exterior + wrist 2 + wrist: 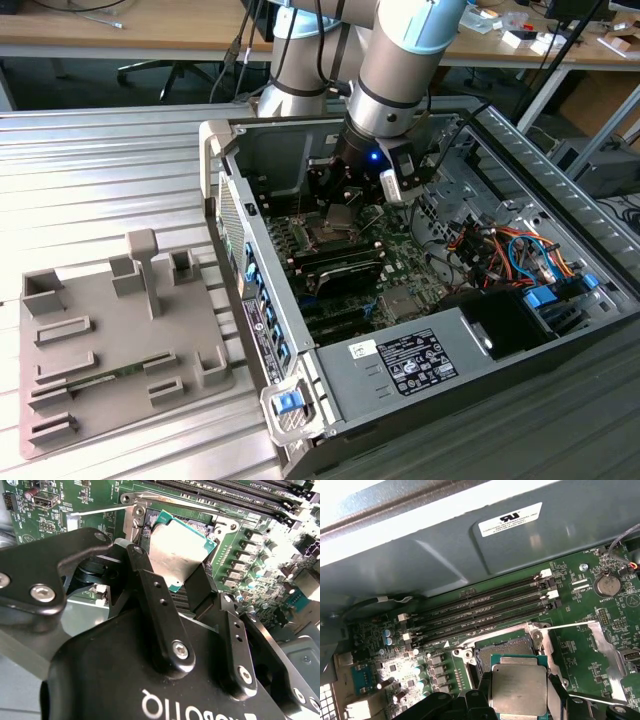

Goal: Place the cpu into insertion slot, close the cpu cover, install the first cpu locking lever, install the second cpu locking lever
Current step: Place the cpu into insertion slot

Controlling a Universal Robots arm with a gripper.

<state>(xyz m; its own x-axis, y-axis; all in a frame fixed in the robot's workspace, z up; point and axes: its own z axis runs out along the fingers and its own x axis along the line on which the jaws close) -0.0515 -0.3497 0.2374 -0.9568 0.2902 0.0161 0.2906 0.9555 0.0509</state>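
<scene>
- Black two-finger gripper (pixel 519 690) clamps the small silvery-grey square cpu (pixel 177 552) by opposite edges, keeping it level.
- Held over the dark square insertion slot (pixel 502 647), centre of the exterior view.
- Thin silvery cover frame (pixel 607 652) is swung open, so access is clear.

Ribbed metal tabletop (pixel 100 170) in front; behind it, a long wooden desk (pixel 130 35) and a chair's wheeled base (pixel 160 72).

A: Where's your arm (pixel 400 60) right now?
B: Reaching down into the open computer case (pixel 280 150) on the ribbed table (pixel 100 160). Your gripper (pixel 340 212) is low over the green motherboard (pixel 405 250), with the cpu (pixel 337 222) at its tips.
A: Anything beside it?
B: Grey fixture tray (pixel 100 310), just beside the case, on the exterior view's left.
</scene>
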